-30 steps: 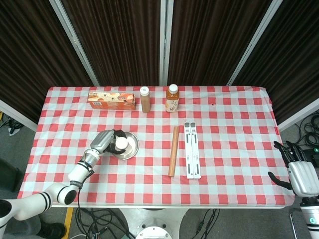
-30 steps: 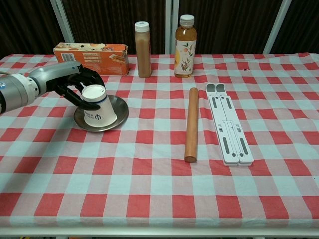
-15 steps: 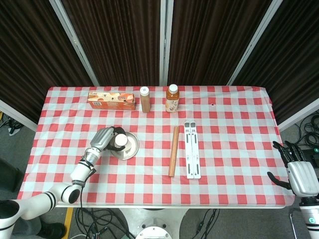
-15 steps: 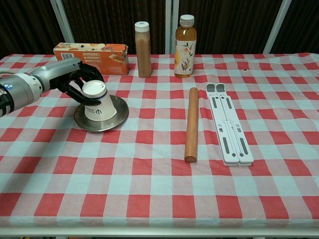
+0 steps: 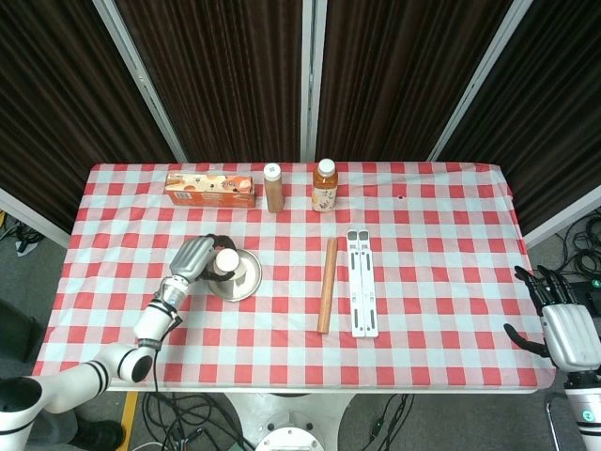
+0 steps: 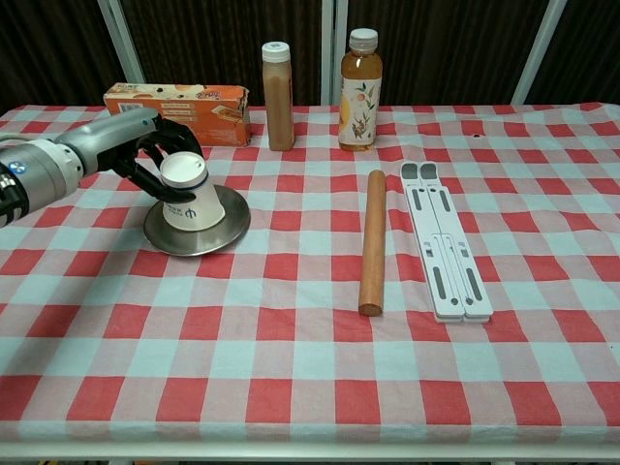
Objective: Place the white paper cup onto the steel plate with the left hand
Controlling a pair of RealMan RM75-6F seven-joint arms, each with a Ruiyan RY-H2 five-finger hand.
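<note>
We judge the inverted white paper cup (image 6: 190, 198), on the steel plate (image 6: 231, 228), light and crushable, so our left hand (image 6: 145, 153) grasps its upper wall gently.

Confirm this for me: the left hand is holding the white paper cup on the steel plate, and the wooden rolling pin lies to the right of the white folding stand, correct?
Not quite. The head view shows the wooden rolling pin left of the white folding stand, not right. The left hand does hold the white paper cup on the steel plate.

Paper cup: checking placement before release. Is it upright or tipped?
Neither: the white paper cup stands upside down on the steel plate, held by the left hand.
</note>
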